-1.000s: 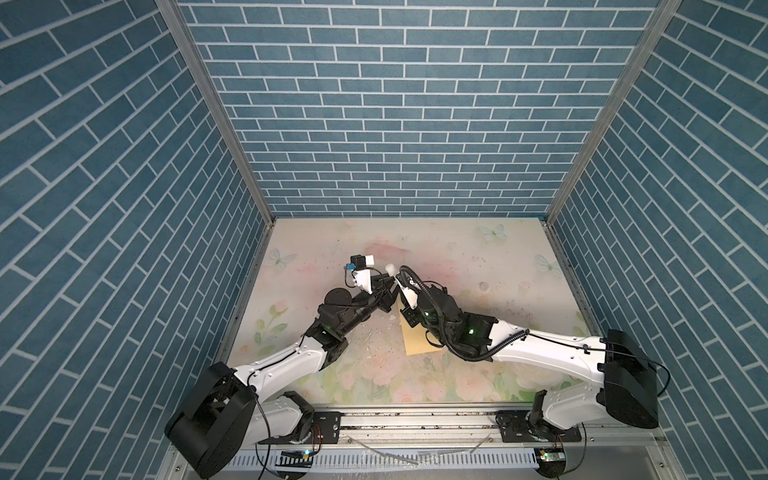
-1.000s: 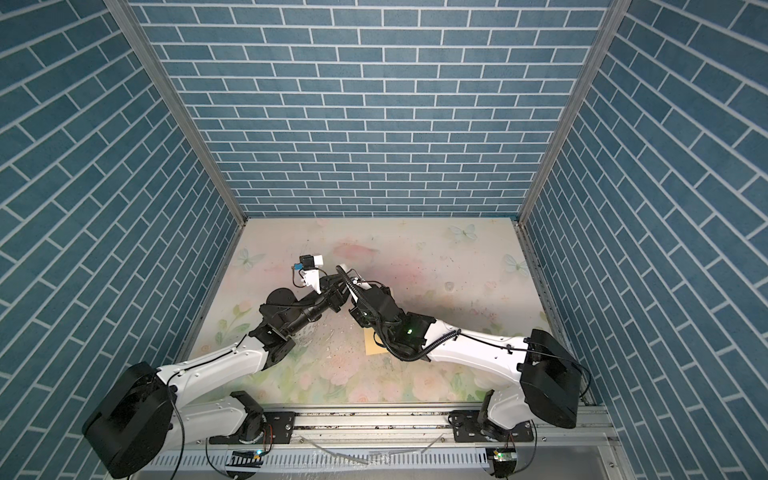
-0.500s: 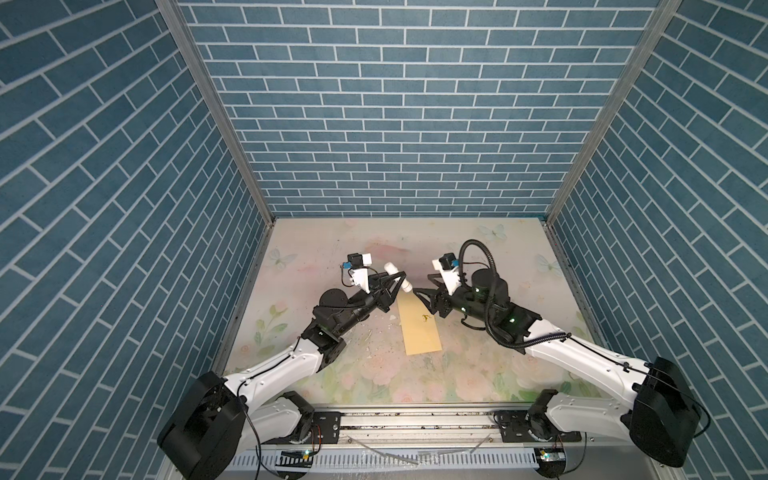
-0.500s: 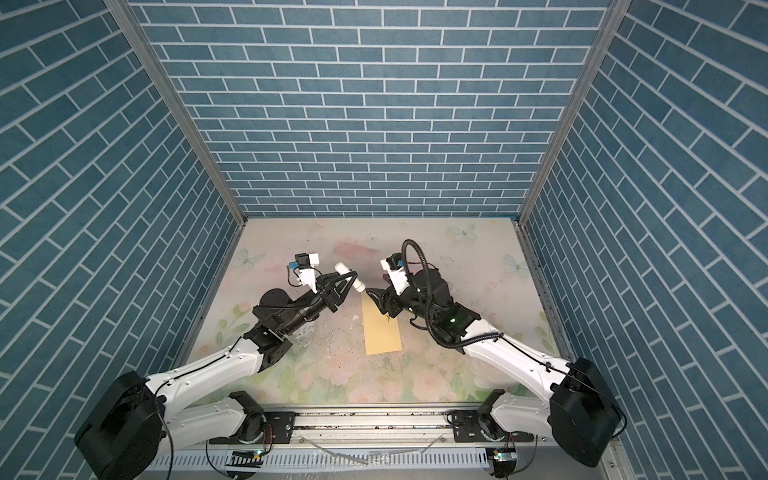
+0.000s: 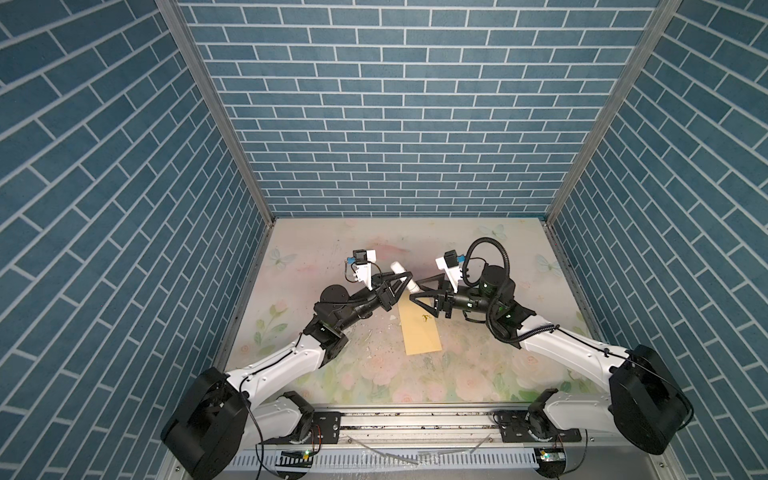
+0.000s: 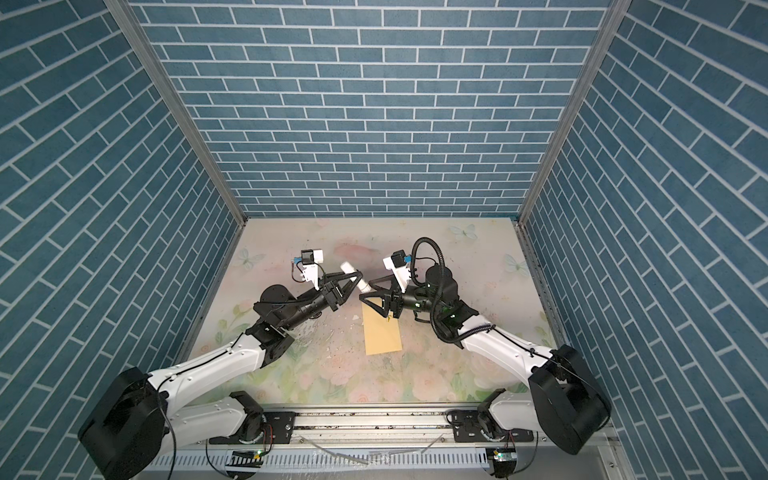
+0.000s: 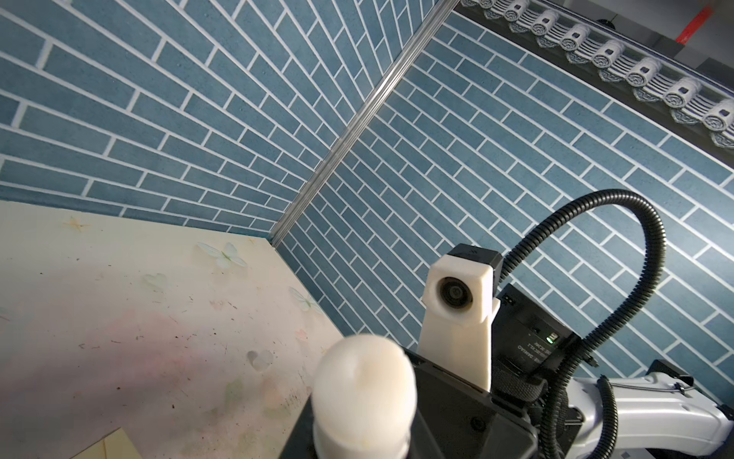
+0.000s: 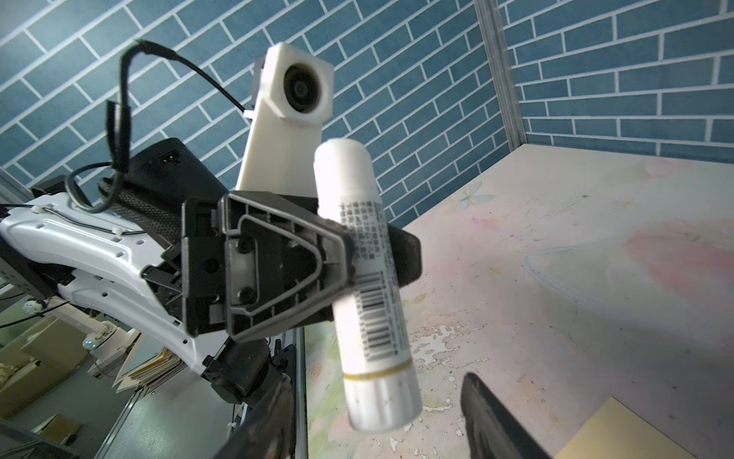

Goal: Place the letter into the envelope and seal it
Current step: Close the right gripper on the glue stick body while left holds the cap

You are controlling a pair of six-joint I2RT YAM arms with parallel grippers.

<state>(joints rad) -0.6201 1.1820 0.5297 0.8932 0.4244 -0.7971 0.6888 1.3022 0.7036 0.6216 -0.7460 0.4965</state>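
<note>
The left gripper [image 5: 404, 277] is clamped across the middle of a white glue stick [image 8: 377, 337], held tilted above the floral table [image 5: 478, 374]. The right gripper [image 5: 415, 289] faces it, its 2 fingers [image 8: 488, 413] spread apart either side of the stick's lower end. In both top views the yellow envelope [image 5: 420, 332] lies flat on the table, its far end beneath the 2 grippers.
</note>
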